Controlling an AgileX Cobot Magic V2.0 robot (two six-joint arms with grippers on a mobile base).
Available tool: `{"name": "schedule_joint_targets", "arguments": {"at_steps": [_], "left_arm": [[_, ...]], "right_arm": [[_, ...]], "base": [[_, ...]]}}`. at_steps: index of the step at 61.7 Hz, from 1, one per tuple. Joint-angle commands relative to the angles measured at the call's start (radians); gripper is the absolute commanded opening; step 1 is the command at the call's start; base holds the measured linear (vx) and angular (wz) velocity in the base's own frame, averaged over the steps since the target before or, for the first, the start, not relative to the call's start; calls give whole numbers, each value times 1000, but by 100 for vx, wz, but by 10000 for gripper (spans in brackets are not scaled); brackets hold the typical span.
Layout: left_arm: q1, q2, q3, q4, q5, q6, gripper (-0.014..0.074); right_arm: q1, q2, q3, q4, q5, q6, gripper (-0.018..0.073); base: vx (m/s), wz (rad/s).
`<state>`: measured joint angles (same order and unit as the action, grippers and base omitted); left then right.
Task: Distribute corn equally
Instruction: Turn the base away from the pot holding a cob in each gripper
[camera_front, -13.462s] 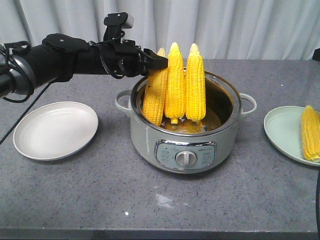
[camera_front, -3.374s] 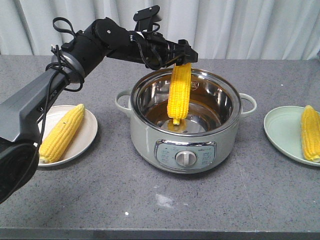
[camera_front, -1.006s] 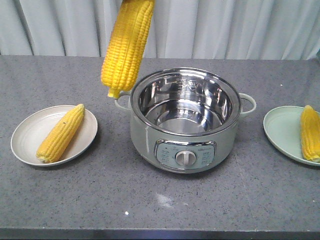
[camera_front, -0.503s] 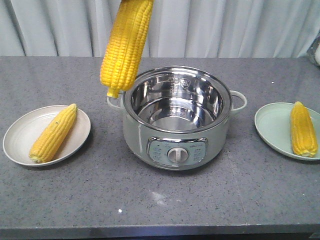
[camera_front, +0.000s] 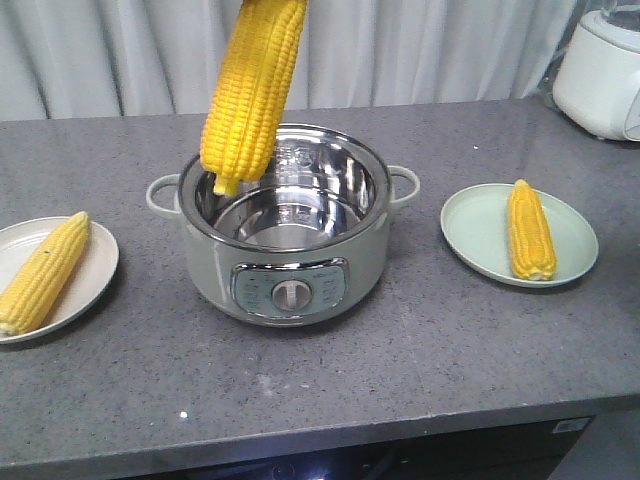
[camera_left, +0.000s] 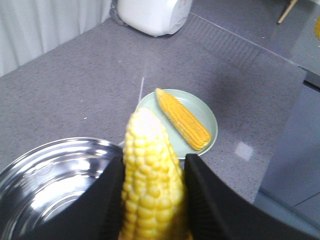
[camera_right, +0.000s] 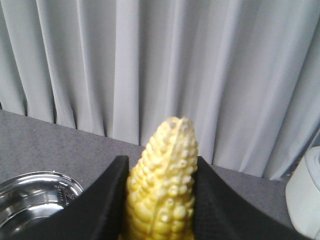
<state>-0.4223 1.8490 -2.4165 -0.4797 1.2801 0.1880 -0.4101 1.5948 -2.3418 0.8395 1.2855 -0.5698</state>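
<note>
The left gripper (camera_left: 153, 162) is clamping a bumpy, tapering cob (camera_left: 150, 195) over the rim of the polished steel pot (camera_front: 350, 280), and the right gripper (camera_right: 161, 162) is pinching a second cob (camera_right: 162, 200) beside the pot. A third cob (camera_front: 530, 230) is lying on the smooth, shallow green plate (camera_front: 480, 215) right of the pot, a fourth cob (camera_front: 45, 270) on the white plate (camera_front: 95, 270) left of it. The round held cobs are risking a roll, so each is wanting a low, near-flat release, one per plate.

Left end effector (camera_left: 154, 159): black fingers (camera_left: 212, 200) (ribbed inner faces).
</note>
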Motion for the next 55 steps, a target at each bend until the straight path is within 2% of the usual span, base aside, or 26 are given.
{"name": "schedule_joint_targets", "arguments": {"at_steps": [1, 55], "left_arm": [[-4, -49, -22, -30, -27, -7, -6], [-4, -49, -22, -30, -27, -7, -6]], "right_arm": [[-5, -26, -16, 31, 0, 1, -6], [-5, -26, -16, 31, 0, 1, -6]], "base": [[-2, -25], [-1, -27]]}}
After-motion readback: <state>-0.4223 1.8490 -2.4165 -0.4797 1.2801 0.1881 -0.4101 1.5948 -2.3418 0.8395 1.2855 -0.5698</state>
